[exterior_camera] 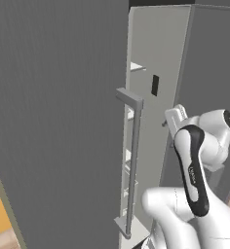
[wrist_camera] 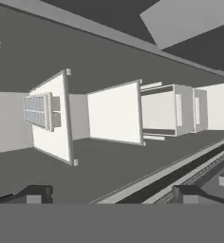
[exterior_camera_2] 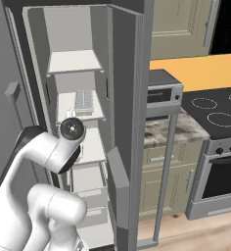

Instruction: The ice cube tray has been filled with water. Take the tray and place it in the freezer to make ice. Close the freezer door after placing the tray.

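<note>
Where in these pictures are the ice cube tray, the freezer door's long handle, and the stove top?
ice cube tray (exterior_camera_2: pixel 83 100): right base view, middle of its grid of cells, on a white freezer shelf.
freezer door handle (exterior_camera: pixel 134 165): right base view, middle of the long vertical bar in front of the counter.
stove top (exterior_camera_2: pixel 220 110): right base view, dark surface by the ring marks.

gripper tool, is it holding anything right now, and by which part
Nothing is held. The tool is open, its two fingertips wide apart with only air between them. The ice cube tray lies on a white freezer shelf, apart from the tool.
</note>
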